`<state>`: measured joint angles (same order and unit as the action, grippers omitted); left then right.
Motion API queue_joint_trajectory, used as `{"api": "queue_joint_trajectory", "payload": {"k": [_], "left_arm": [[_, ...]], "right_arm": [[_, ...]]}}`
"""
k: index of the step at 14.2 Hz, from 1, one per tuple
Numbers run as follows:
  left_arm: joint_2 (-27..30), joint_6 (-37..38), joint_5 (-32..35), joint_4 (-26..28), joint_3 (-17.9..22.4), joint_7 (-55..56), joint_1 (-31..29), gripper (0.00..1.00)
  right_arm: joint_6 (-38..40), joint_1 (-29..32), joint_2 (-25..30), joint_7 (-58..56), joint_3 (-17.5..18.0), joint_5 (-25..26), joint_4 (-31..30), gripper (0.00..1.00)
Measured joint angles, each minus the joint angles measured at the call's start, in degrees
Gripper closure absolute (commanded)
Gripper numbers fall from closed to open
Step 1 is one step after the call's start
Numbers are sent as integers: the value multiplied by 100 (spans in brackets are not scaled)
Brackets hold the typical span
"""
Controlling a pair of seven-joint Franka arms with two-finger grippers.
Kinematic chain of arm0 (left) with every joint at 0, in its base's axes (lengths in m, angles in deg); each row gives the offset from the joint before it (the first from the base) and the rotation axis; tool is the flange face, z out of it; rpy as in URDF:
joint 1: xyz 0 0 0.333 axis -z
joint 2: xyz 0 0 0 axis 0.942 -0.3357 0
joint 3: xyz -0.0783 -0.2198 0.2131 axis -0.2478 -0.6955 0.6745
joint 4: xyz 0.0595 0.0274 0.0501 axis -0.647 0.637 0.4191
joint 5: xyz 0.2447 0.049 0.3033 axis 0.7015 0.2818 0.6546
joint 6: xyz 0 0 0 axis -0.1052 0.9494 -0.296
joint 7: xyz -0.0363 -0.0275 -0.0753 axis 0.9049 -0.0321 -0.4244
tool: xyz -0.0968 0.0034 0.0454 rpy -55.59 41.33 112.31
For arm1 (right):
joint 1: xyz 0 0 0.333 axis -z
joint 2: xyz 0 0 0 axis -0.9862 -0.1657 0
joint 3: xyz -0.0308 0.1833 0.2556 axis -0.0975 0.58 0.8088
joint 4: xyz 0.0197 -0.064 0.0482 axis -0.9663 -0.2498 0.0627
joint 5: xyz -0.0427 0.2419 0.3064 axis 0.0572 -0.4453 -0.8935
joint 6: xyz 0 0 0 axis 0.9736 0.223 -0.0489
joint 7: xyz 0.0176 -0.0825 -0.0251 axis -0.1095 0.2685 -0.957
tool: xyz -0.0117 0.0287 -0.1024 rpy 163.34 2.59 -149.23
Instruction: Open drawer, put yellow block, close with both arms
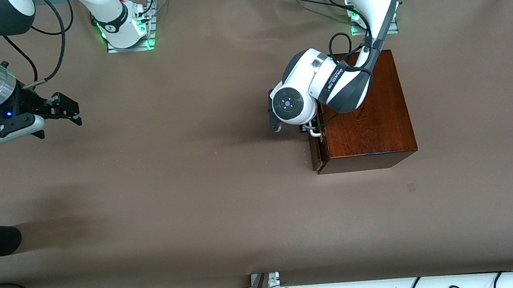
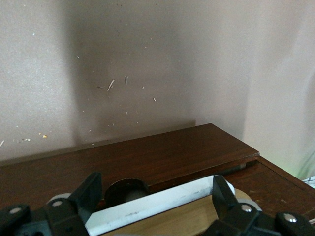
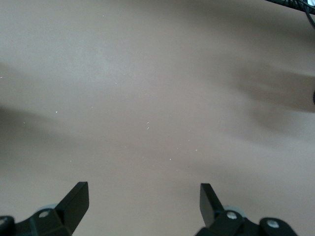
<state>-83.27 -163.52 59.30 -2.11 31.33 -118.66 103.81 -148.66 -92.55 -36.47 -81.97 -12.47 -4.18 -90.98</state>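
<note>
Left pincer (image 2: 153,209) straddles drawer handle (image 2: 162,204); right pincer (image 1: 65,109) waits.

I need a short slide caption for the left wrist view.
Left gripper straddling the drawer's white handle.

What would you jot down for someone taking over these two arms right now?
Left gripper: fingers open either side of the drawer's white bar handle, at the wooden box.
Right gripper: open, holds nothing, waits over bare table at the right arm's end.
Drawer: barely pulled out, if at all.
Yellow block: not in any view.
Left: open the drawer, find and put in the block, close it with both arms.
</note>
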Motion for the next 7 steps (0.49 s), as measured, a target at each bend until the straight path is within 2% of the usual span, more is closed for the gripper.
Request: {"api": "queue_joint_trajectory", "payload": {"k": [3, 7], "left_arm": [[194, -32, -266, -169, 49, 146, -23, 0], [617, 17, -524, -727, 160, 175, -78, 0]], "right_arm": [[2, 1, 0, 2, -1, 2, 0, 0], [13, 2, 0, 7, -35, 3, 0, 0]]}}
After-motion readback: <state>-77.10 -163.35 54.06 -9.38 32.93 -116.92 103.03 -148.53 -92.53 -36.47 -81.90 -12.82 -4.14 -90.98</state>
